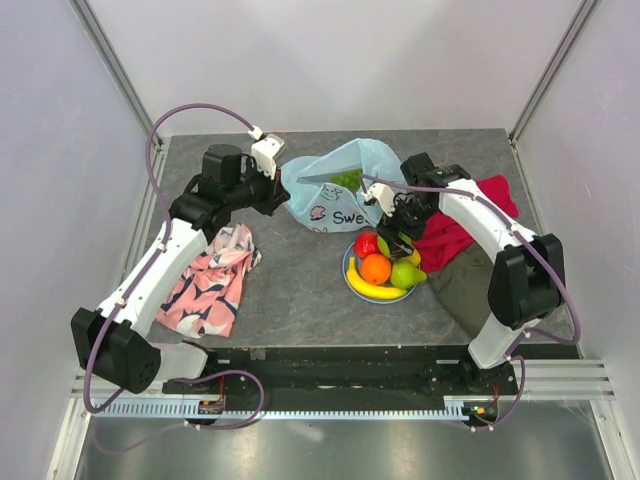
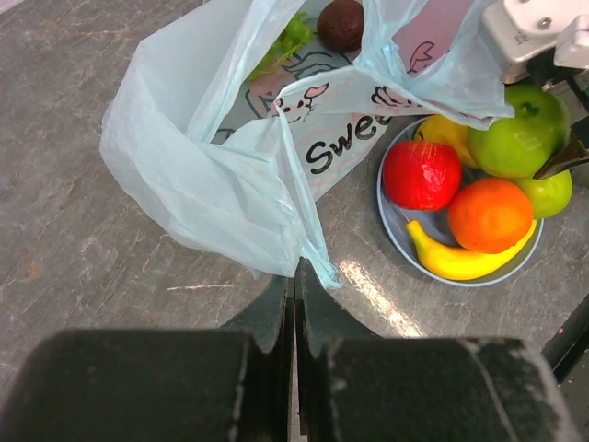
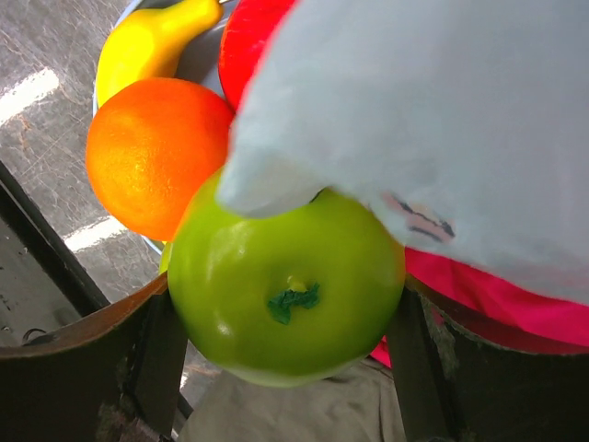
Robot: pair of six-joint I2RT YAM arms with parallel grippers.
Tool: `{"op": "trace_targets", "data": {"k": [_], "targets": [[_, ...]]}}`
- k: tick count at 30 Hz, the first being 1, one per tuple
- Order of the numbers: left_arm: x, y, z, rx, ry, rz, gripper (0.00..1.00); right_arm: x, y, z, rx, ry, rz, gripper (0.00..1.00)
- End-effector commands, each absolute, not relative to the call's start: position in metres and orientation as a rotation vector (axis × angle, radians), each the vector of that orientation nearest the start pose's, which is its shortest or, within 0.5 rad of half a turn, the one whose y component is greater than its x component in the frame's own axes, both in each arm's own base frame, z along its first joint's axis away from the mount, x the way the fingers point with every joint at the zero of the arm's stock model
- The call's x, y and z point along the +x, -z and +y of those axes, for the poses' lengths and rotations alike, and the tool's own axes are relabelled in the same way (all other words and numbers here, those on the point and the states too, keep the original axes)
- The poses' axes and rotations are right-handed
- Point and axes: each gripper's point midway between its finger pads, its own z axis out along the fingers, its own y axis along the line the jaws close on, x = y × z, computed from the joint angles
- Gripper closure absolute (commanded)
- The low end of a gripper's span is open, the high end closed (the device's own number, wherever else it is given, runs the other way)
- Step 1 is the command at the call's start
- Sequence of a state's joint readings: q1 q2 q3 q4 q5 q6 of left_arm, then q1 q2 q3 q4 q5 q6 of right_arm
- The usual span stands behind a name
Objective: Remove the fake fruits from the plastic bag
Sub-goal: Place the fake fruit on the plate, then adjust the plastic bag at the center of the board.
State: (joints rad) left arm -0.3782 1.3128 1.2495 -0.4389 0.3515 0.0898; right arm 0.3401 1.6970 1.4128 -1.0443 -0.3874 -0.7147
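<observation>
The pale-blue plastic bag point(image 1: 330, 195) lies at the back middle, and my left gripper point(image 2: 296, 272) is shut on its thin near edge. Inside the bag point(image 2: 230, 175) lie a dark plum point(image 2: 340, 23) and green grapes point(image 2: 290, 37). Beside it, the light-blue plate point(image 2: 391, 226) holds a red apple point(image 2: 421, 175), an orange point(image 2: 490, 214), a banana point(image 2: 456, 262) and a green pear point(image 2: 548, 193). My right gripper point(image 3: 285, 313) is shut on a green apple point(image 3: 285, 295) just above the plate's far side, with a fold of the bag point(image 3: 442, 120) draped over it.
A pink patterned cloth point(image 1: 212, 280) lies under my left arm. A red cloth point(image 1: 460, 225) and an olive-grey cloth point(image 1: 465, 285) lie at the right under my right arm. White walls and metal posts close in the table.
</observation>
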Motion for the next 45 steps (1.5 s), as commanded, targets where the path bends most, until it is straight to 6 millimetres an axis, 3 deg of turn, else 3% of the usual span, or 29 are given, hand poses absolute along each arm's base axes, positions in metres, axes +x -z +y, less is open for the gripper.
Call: {"op": "trace_targets", "data": {"k": [1,3,5,6,19,27,29,30,31,32,34,37,42,44,45], "targets": [[0.344,-0.276,-0.204,0.677,0.596,1.920,0.98,0.305,-0.124,0.157,-1.467,-0.517,2.351,0.37],[0.345,-0.277,-0.205,0.678,0.599,1.918,0.98,0.298,-0.122,0.155,-1.477,-0.536,2.375,0.33],[0.346,-0.277,-0.206,0.682,0.601,1.916,0.98,0.296,-0.120,0.152,-1.475,-0.515,2.385,0.18],[0.348,-0.277,-0.207,0.682,0.601,1.916,0.98,0.296,-0.120,0.151,-1.472,-0.508,2.383,0.02],[0.363,-0.273,-0.217,0.692,0.624,1.925,0.98,0.316,-0.166,0.159,-1.389,-0.469,2.303,0.02],[0.365,-0.269,-0.218,0.694,0.628,1.935,0.98,0.315,-0.155,0.163,-1.360,-0.516,2.348,0.02],[0.366,-0.272,-0.217,0.695,0.623,1.927,0.98,0.316,-0.162,0.164,-1.347,-0.513,2.341,0.02],[0.366,-0.275,-0.217,0.691,0.624,1.922,0.98,0.317,-0.171,0.163,-1.346,-0.492,2.323,0.02],[0.367,-0.280,-0.219,0.693,0.630,1.911,0.98,0.325,-0.192,0.164,-1.365,-0.464,2.253,0.02],[0.367,-0.284,-0.219,0.690,0.634,1.905,0.98,0.319,-0.205,0.163,-1.385,-0.470,2.236,0.02],[0.365,-0.287,-0.225,0.709,0.668,1.901,0.98,0.319,-0.255,0.167,-1.389,-0.450,2.107,0.02],[0.356,-0.280,-0.224,0.728,0.690,1.937,0.98,0.320,-0.303,0.171,-1.369,-0.422,1.975,0.02],[0.334,-0.275,-0.225,0.738,0.757,1.953,0.98,0.324,-0.330,0.193,-1.234,-0.536,1.917,0.02],[0.325,-0.275,-0.225,0.727,0.788,1.958,0.98,0.334,-0.331,0.210,-1.201,-0.597,1.878,0.07],[0.322,-0.275,-0.225,0.731,0.795,1.956,0.98,0.337,-0.318,0.223,-1.186,-0.641,1.913,0.17]]}}
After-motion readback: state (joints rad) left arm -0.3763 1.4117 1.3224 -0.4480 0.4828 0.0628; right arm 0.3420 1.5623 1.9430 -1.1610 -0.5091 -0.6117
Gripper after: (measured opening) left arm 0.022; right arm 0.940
